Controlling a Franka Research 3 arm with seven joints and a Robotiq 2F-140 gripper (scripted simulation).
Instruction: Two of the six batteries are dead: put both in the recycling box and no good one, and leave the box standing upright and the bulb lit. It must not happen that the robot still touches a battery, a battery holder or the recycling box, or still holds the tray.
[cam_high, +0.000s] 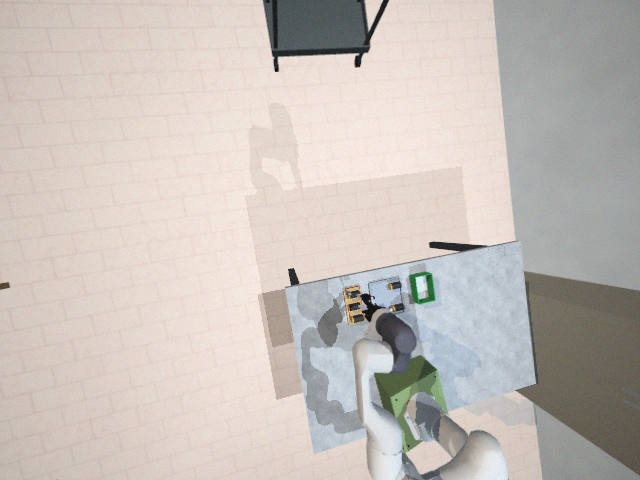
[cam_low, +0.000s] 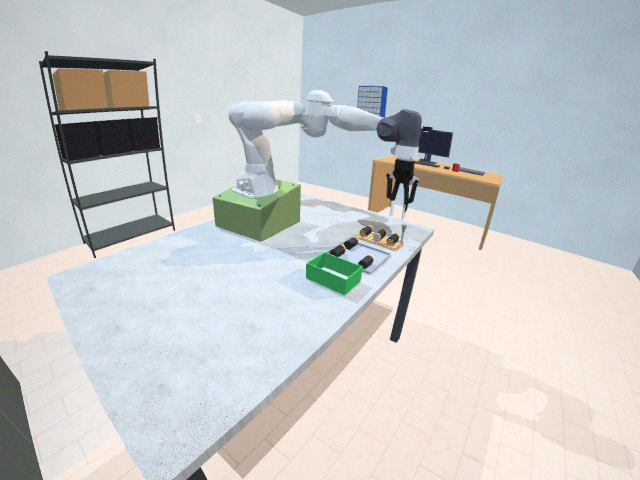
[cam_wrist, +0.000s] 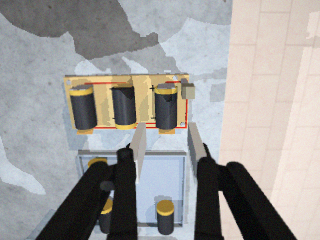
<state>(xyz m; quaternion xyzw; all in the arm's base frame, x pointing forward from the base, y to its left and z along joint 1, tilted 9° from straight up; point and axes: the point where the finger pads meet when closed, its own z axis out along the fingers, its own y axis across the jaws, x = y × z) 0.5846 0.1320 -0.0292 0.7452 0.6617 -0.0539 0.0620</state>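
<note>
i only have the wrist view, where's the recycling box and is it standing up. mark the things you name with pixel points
Observer: The top and exterior views show the green box (cam_high: 431, 287) (cam_low: 330, 277) upright, beside the tray (cam_high: 382, 297) (cam_low: 373, 253) (cam_wrist: 160, 175), on the side away from the battery board (cam_high: 353, 300) (cam_low: 382, 241) (cam_wrist: 103, 100).
Operator: ok, any batteries in it yet
Observer: The top view looks down into it, and no battery shows inside.

a workroom: desk, storage rack
</note>
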